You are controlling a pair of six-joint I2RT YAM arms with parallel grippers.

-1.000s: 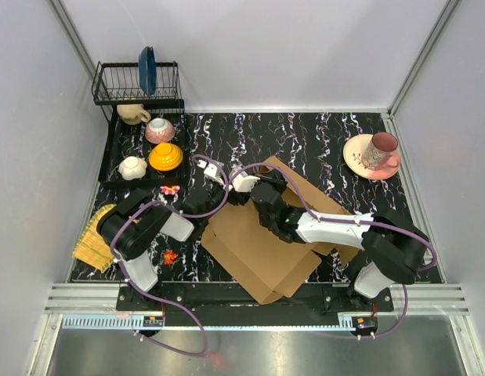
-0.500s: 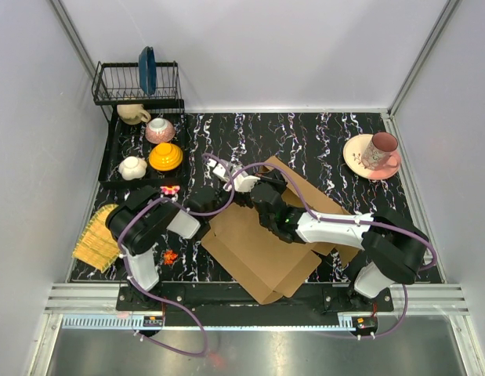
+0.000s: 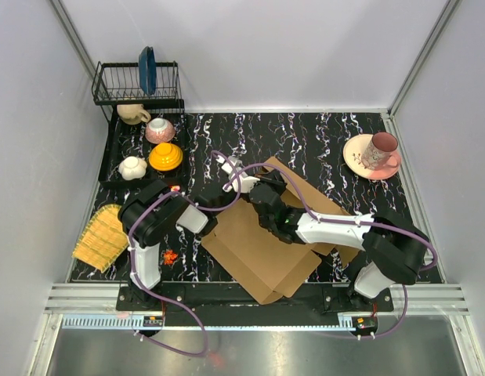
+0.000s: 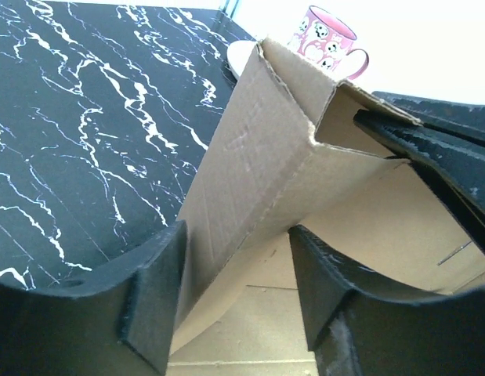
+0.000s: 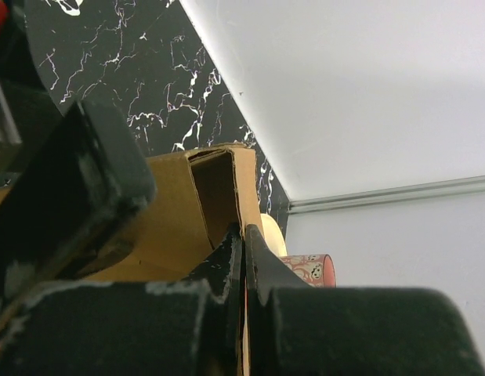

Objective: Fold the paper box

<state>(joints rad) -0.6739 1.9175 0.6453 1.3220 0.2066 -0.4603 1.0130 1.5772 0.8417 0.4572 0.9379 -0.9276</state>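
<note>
The paper box [image 3: 258,247] is a brown cardboard sheet lying mid-table, with its far-left flap [image 4: 258,149] lifted upright. My right gripper [image 5: 244,235] is shut on that flap's thin edge; it also shows in the top view [image 3: 263,196]. Its black fingers [image 4: 430,149] show at the right of the left wrist view. My left gripper [image 4: 238,290] is open with the raised flap between its jaws, and the flap lies against the left finger [image 4: 160,298]. In the top view the left gripper [image 3: 236,194] is at the sheet's far corner.
A pink mug [image 3: 381,149] on a cream saucer [image 3: 353,157] stands back right. A wire rack [image 3: 117,82] with a blue plate, cups and an orange bowl [image 3: 164,157] sit back left. A yellow mat [image 3: 101,235] and small red bits [image 3: 170,256] lie left.
My left arm has swung right and its gripper has moved onto the raised flap. The right arm and the box have hardly moved.
</note>
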